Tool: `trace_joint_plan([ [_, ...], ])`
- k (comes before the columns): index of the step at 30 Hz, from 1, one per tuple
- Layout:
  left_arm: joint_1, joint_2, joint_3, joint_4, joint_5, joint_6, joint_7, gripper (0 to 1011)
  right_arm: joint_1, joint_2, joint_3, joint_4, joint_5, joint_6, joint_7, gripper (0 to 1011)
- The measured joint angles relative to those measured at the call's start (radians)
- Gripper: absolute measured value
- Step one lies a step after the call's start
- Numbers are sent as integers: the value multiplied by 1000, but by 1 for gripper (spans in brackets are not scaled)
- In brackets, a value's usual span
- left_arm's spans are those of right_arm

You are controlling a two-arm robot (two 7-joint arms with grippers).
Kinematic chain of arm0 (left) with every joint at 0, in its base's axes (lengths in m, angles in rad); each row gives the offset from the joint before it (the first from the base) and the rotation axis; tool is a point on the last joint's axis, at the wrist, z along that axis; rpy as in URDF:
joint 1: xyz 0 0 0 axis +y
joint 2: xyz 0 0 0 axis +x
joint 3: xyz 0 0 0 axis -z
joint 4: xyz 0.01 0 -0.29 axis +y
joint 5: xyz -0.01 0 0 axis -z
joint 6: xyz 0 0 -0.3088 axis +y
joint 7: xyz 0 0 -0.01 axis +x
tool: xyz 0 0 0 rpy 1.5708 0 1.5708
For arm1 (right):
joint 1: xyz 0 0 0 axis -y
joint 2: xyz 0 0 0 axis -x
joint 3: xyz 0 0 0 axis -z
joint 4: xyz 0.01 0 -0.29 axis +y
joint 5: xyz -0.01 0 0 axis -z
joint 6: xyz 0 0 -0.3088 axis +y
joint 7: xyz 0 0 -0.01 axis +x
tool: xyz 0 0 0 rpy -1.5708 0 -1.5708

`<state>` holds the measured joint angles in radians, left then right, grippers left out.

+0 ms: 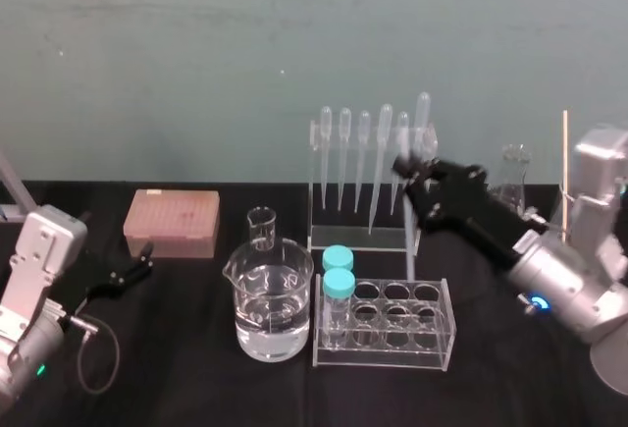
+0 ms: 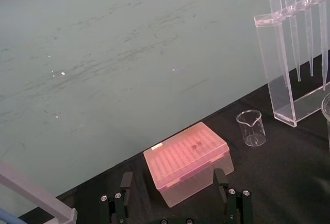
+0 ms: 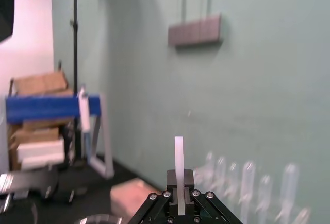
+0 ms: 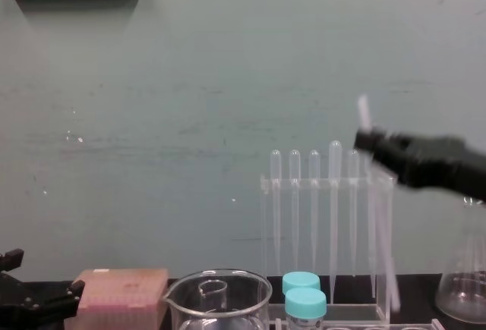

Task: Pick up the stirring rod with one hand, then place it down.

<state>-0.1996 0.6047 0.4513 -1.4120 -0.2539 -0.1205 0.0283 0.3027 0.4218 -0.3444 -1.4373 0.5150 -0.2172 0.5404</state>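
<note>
Right gripper [image 1: 414,176], clamped on the rod [image 4: 364,111], is being held over the black table [image 1: 196,388] before the teal wall [image 1: 196,54]; left gripper [image 1: 147,257], fingers apart, sits left.

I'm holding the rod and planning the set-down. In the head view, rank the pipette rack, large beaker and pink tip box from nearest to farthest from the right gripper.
From the right gripper, shut on the stirring rod:
1. Pipette rack, right beside it at the back.
2. Large beaker, front centre.
3. Pink tip box, far left, near the open left gripper.
</note>
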Motion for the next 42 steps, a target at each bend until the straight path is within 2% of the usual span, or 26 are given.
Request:
trace_joint_plan([
  [6,0,0,0,0,0,0,0,1000,-21,-13,66,-69,43,-50,-3,66],
  [10,0,0,0,0,0,0,0,1000,-22,-12,81,-94,50,-57,4,66],
  [24,0,0,0,0,0,0,0,1000,-14,-7,80,-105,51,-48,25,66],
  [42,0,0,0,0,0,0,0,1000,-12,0,72,-89,54,-34,37,66],
])
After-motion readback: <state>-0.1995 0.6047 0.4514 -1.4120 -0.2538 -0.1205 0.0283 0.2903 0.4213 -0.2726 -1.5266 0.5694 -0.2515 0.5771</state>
